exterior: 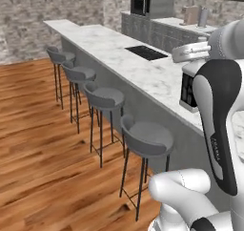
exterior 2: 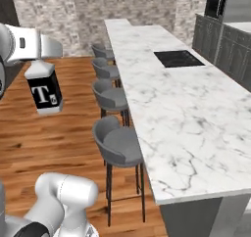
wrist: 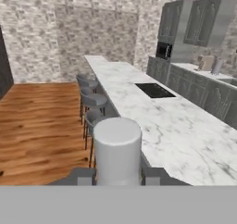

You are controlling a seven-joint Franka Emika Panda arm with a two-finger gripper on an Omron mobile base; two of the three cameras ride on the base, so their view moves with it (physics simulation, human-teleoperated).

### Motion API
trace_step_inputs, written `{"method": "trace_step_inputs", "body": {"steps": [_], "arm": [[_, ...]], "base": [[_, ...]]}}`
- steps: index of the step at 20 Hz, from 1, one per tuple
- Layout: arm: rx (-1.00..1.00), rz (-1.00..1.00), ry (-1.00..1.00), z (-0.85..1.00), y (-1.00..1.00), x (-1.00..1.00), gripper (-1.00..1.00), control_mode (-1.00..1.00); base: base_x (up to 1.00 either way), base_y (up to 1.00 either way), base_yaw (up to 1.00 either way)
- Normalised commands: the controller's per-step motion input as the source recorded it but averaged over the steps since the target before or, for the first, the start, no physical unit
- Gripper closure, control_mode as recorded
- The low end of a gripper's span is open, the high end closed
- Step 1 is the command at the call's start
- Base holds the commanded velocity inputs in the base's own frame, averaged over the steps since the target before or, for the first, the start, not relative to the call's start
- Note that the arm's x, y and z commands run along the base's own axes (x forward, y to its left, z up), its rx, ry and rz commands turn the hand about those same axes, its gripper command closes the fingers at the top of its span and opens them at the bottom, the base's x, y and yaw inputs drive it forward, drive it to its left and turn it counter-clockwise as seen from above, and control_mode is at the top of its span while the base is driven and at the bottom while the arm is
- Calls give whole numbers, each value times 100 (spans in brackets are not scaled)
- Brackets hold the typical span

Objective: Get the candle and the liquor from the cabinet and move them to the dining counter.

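- The tool (wrist: 117, 174) is clamped on the liquor (exterior 2: 44, 90), holding it upright in the air.
- The liquor hangs beside the marble bench (exterior 2: 181, 104), above the stools (exterior 2: 117, 145).

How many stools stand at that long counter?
4, in a row along the dining counter: nearest stool, second stool, third stool, farthest stool. None seem hidden.

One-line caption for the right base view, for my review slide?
Claw carries the liquor by its neck beside the dining counter, above the wood floor near the bar stools.
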Motion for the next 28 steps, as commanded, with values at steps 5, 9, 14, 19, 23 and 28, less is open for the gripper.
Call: {"method": "trace_step_inputs", "body": {"steps": [5, 9, 14, 19, 23, 28], "arm": [[0, 0, 0, 0, 0, 0, 100, 100], [0, 0, 0, 0, 0, 0, 100, 100], [0, 0, 0, 0, 0, 0, 100, 100], [0, 0, 0, 0, 0, 0, 100, 100], [0, 0, 0, 0, 0, 0, 100, 100], [1, -1, 0, -2, -6, 26, 100, -100]], "base": [[63, 14, -35], [57, 10, -38], [44, 7, -41], [45, 30, -43], [25, 5, -25], [14, 0, -4]]}}
